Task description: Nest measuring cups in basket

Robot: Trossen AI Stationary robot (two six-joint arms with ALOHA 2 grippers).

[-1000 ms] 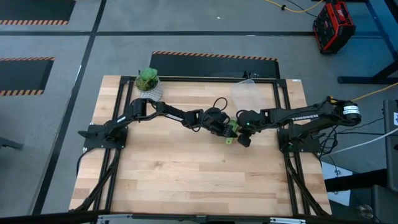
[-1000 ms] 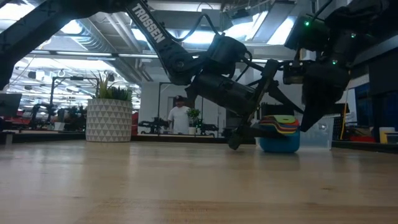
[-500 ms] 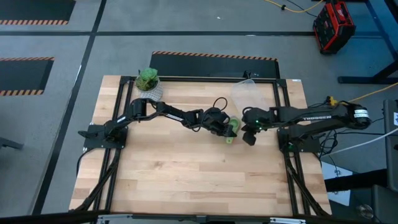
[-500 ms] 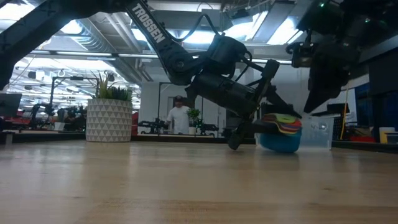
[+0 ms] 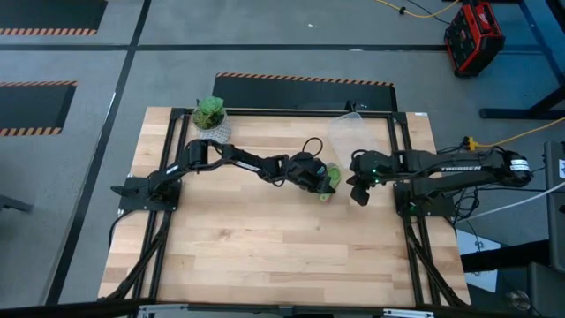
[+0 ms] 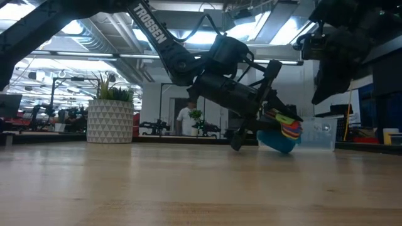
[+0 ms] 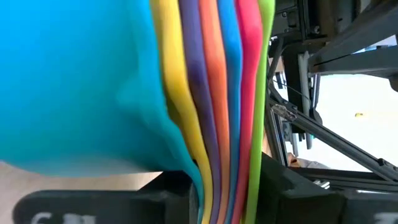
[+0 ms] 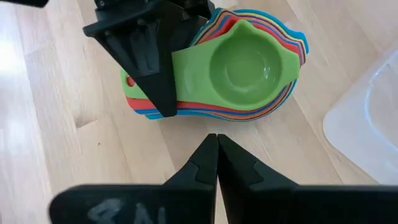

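Gripping the flat handles of glossy plastic measuring cups (image 8: 249,65), left fingers (image 8: 149,65); right fingers (image 8: 216,165) together.

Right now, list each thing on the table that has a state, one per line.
Measuring cups: nested in one stack, tilted on the table, outside the basket, green cup on top.
Left gripper: clamped on the stack's handles.
Right gripper: shut, empty, raised beside the stack.
Basket: upright on the table, no cups in it.
Plant: upright in its pot at the table's far left corner.
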